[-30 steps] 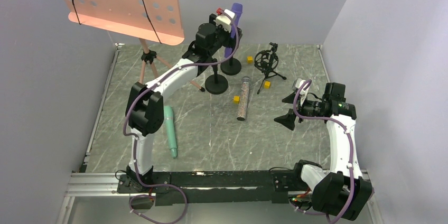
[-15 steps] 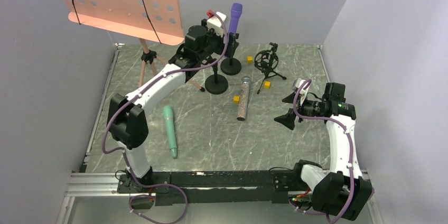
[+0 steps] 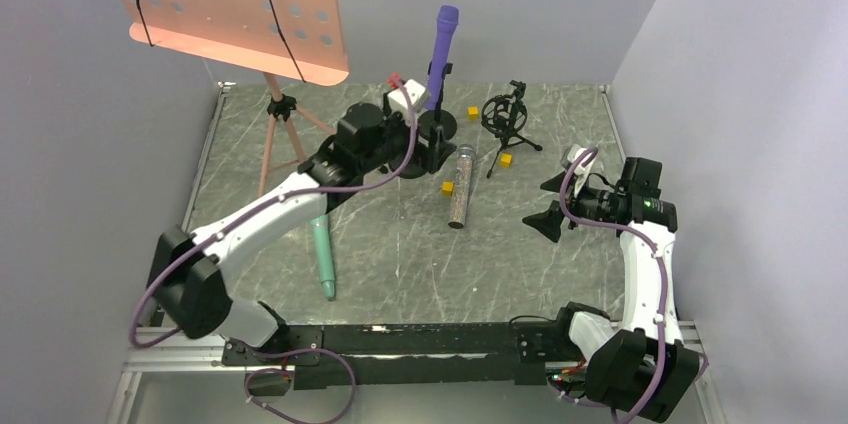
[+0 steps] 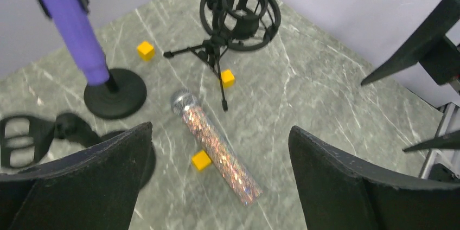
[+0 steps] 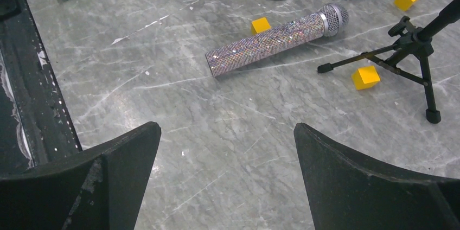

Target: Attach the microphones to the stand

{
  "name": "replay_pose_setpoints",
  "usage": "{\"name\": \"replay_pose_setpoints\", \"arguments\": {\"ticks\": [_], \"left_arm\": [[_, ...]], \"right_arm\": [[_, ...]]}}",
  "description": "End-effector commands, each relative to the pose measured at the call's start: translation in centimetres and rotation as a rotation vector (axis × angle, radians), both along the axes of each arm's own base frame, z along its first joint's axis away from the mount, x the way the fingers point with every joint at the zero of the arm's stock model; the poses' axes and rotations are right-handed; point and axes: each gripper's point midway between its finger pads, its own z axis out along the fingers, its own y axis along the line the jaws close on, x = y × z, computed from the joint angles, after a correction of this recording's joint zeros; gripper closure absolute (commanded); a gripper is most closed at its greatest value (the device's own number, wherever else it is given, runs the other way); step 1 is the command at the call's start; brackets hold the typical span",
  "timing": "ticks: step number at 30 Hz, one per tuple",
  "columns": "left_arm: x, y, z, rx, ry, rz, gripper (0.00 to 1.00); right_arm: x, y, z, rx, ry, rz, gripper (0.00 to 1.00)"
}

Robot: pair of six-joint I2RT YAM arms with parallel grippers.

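The purple microphone (image 3: pixel 441 44) stands upright in the clip of a round-base stand (image 3: pixel 437 127); it also shows in the left wrist view (image 4: pixel 70 18). The glittery copper microphone (image 3: pixel 460 187) lies flat on the table, below my left gripper (image 4: pixel 219 128). The mint green microphone (image 3: pixel 322 249) lies flat at the left. My left gripper (image 3: pixel 430 149) is open and empty, just near of the purple microphone's stand. An empty clip (image 4: pixel 21 140) of a second stand shows at its left. My right gripper (image 3: pixel 548 206) is open and empty at the right (image 5: pixel 228 127).
A black shock-mount tripod stand (image 3: pixel 505 116) stands at the back right. Three small yellow cubes (image 3: pixel 473 112) (image 3: pixel 506 159) (image 3: pixel 447 187) lie around the copper microphone. A peach music stand (image 3: pixel 230 4) rises at the back left. Grey walls enclose the table.
My left gripper has come off the purple microphone and drawn back towards the front. The purple microphone stays upright in its stand. My right arm has barely moved.
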Motion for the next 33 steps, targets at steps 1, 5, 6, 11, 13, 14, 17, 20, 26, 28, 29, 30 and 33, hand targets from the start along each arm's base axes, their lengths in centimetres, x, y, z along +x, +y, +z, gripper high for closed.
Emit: {"name": "replay_pose_setpoints", "arguments": {"ticks": [1, 5, 6, 11, 13, 14, 17, 20, 26, 28, 29, 30, 33], "left_arm": [[-2.3, 2.4, 2.1, -0.126, -0.015, 0.059, 0.01], [-2.7, 4.3, -0.5, -0.155, 0.046, 0.153, 0.01], [-2.4, 4.7, -1.5, -0.157, 0.066, 0.189, 0.01], [0.2, 5.9, -6.6, -0.142, 0.202, 0.283, 0.01], [1.6, 6.2, -8.3, -0.149, 0.243, 0.311, 0.01], [2.2, 6.4, -9.2, -0.149, 0.249, 0.324, 0.02], [4.2, 6.4, -10.7, -0.154, 0.2, 0.338, 0.02], [6.3, 5.9, -12.5, -0.142, 0.162, 0.345, 0.03], [9.7, 5.8, -14.4, -0.136, 0.117, 0.424, 0.09], [10.8, 6.1, -15.1, -0.124, 0.123, 0.469, 0.13], [11.2, 6.2, -15.4, -0.122, 0.125, 0.489, 0.15], [11.6, 6.3, -15.5, -0.127, 0.125, 0.504, 0.17], [12.6, 6.2, -15.6, -0.139, 0.106, 0.524, 0.23]], "right_arm": [[0.2, 0.3, 1.6, 0.047, -0.048, 0.01, 0.0], [0.3, 0.4, 1.6, 0.066, -0.035, 0.009, 0.0], [0.4, 0.3, 1.6, 0.069, -0.031, 0.007, 0.0], [0.5, 0.3, 1.4, 0.075, -0.019, 0.004, 0.0], [0.5, 0.2, 1.3, 0.073, -0.02, 0.003, 0.0], [0.5, 0.2, 1.3, 0.072, -0.02, 0.001, 0.0], [0.5, 0.2, 1.3, 0.072, -0.022, 0.001, 0.0], [0.4, 0.3, 1.4, 0.074, -0.025, 0.005, 0.0], [0.4, 0.2, 1.4, 0.065, -0.031, 0.005, 0.0], [0.3, 0.2, 1.5, 0.063, -0.033, 0.006, 0.0], [0.3, 0.2, 1.4, 0.063, -0.032, 0.005, 0.0], [0.3, 0.2, 1.4, 0.061, -0.033, 0.005, 0.0], [0.3, 0.2, 1.4, 0.061, -0.032, 0.005, 0.0]]}}
